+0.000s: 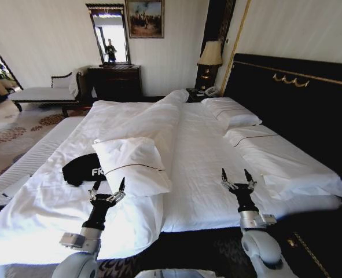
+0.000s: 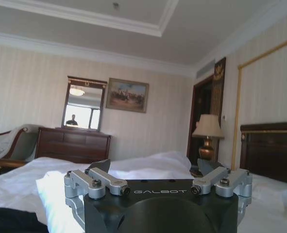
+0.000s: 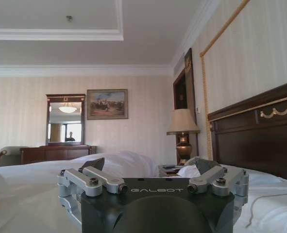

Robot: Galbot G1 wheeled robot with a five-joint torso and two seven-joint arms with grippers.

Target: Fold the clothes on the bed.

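A hotel-style bedroom: a very large white-sheeted bed (image 1: 205,156) with a tall black gold-trimmed headboard (image 1: 298,98), a brass bedside lamp (image 1: 210,58), and far off a dark wooden dresser (image 1: 116,81) under a framed mirror (image 1: 109,32) and painting (image 1: 144,18).

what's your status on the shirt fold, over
Left hand and right hand both open, empty, over the bed edge. Black T-shirt crumpled, untouched. White pillow lies over its right side.

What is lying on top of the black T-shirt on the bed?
A white pillow covers part of the black T-shirt; only "FR" of its lettering shows, the rest is hidden.
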